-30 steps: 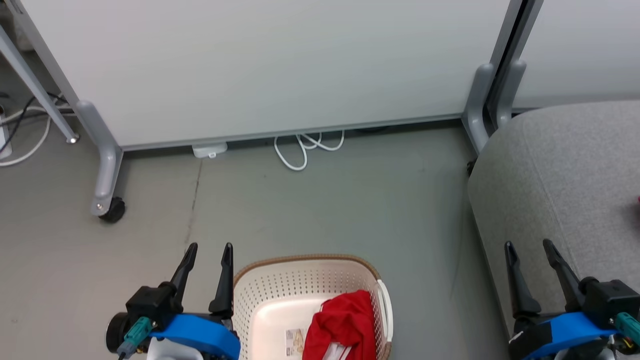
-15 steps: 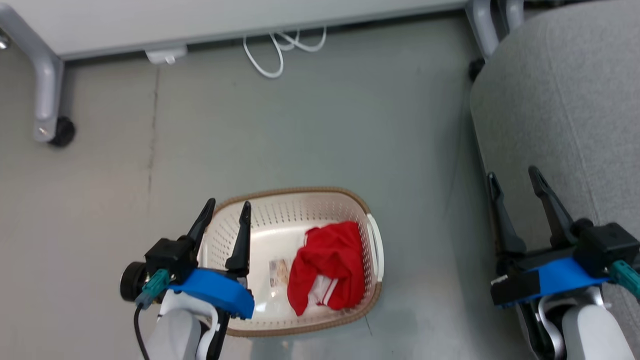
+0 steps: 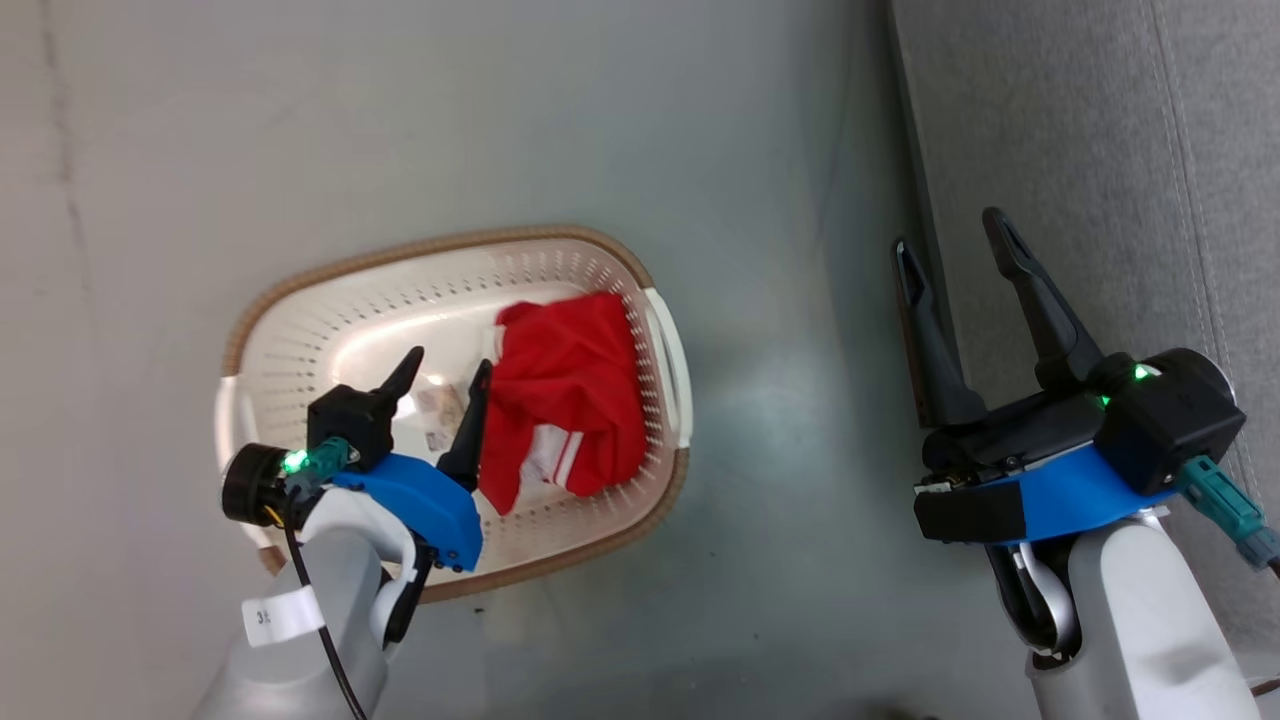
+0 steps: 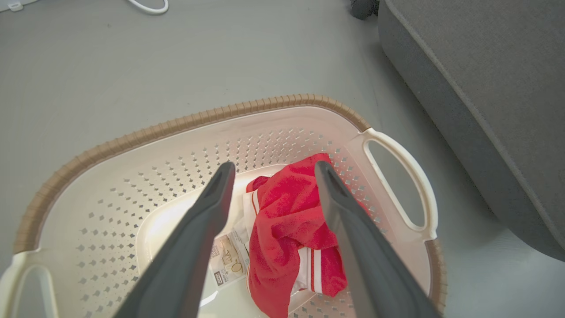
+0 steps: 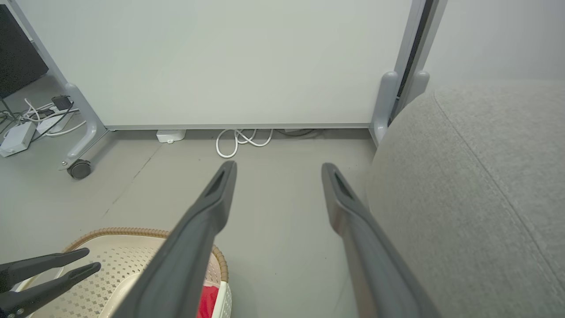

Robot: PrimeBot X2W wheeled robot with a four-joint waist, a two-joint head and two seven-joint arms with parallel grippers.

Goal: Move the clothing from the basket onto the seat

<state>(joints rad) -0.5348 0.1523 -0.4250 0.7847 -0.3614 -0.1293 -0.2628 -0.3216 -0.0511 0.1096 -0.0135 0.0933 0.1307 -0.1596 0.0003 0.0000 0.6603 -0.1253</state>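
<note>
The cream perforated basket (image 3: 300,330) with a brown rim stands on the grey floor. Red clothing (image 3: 565,385) with a white striped panel lies crumpled in its right half. My left gripper (image 3: 447,366) hangs open over the basket's middle, just left of the clothing and holding nothing. In the left wrist view its fingers frame the clothing (image 4: 282,221) inside the basket (image 4: 132,137). My right gripper (image 3: 955,235) is open and empty beside the grey seat (image 3: 1100,150), over its left edge. The right wrist view shows that gripper (image 5: 278,167), the seat (image 5: 476,185) and the basket (image 5: 88,247).
A barcode sticker (image 4: 227,260) lies on the basket's bottom. A white partition panel (image 5: 220,57) on castor feet (image 5: 79,169) stands beyond the basket, with a coiled white cable (image 5: 238,140) and power adapters (image 5: 17,137) at its base.
The head camera has tilted down, so the partition left the view and the basket rose in the picture. My left gripper now reaches over the basket's inside instead of its left rim.
</note>
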